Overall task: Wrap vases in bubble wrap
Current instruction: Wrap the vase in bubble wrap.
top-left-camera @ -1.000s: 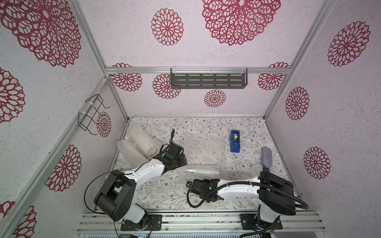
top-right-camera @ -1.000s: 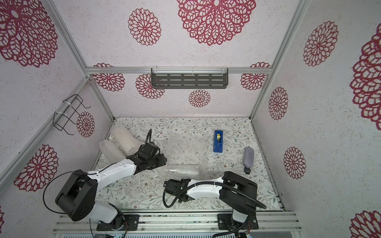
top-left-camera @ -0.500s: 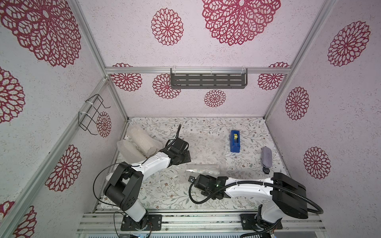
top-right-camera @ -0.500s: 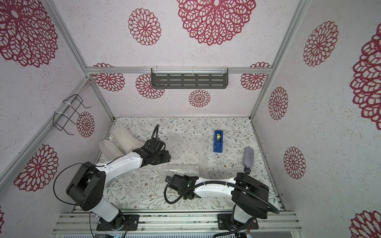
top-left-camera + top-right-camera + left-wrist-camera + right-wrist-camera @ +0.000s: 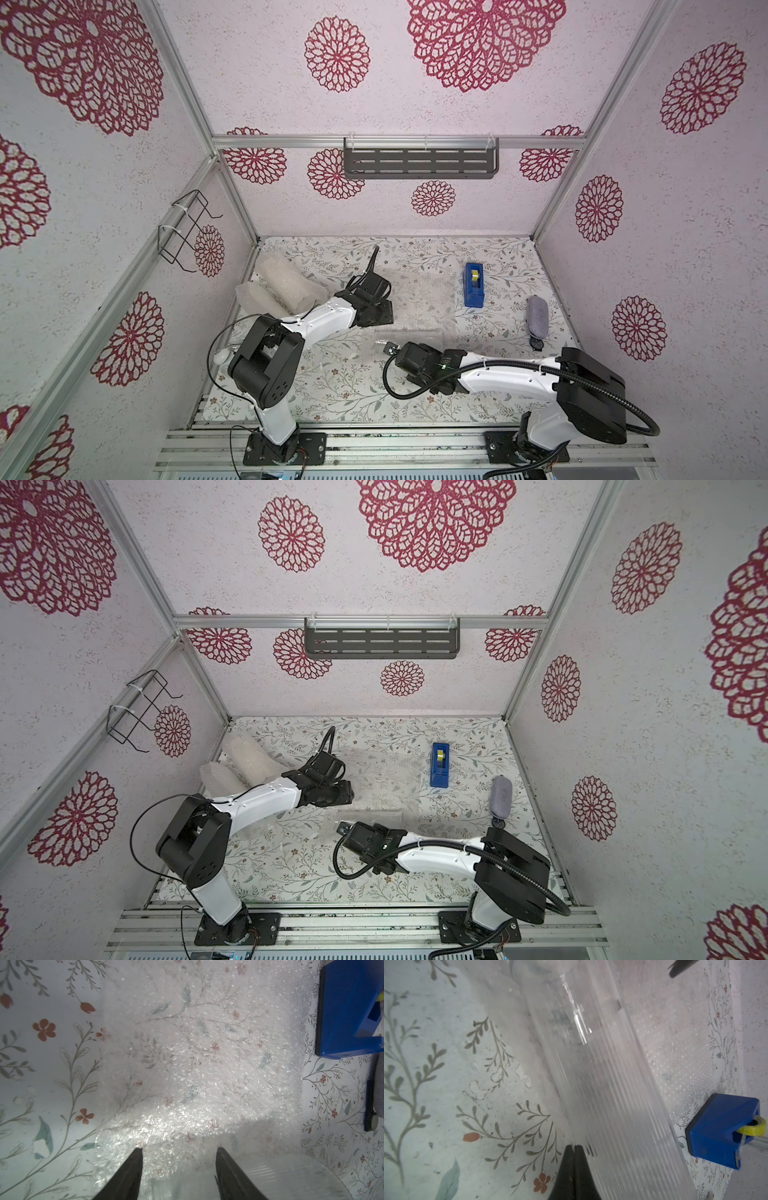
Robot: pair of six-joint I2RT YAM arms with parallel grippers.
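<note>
The left gripper [image 5: 179, 1150] has reached out from the 9 o'clock side toward the middle since a second ago, and the right arm has swung its elbow out toward 4 o'clock, with the right gripper [image 5: 574, 1147] sliding closer to the clear ribbed glass cylinder vase [image 5: 409, 336]. That vase lies on its side just short of centre toward 6 o'clock, along the near edge of the flat translucent bubble wrap sheet [image 5: 419, 291]. The left fingers stand spread over the sheet's 9 o'clock edge, which lies flat beneath them. The right fingers are pressed together, tips right against the vase's side; whether they nip any wrap I cannot tell. The sheet's 3 o'clock edge stops just beside the blue tape dispenser [image 5: 473, 284]. Two white bubble-wrapped bundles [image 5: 282, 282] sit near the wall at 9 to 10 o'clock, behind the left arm. A grey oblong pouch [image 5: 537, 318] lies at 3 o'clock. Bare floral tabletop [image 5: 332, 386] runs along 6 to 7 o'clock
</note>
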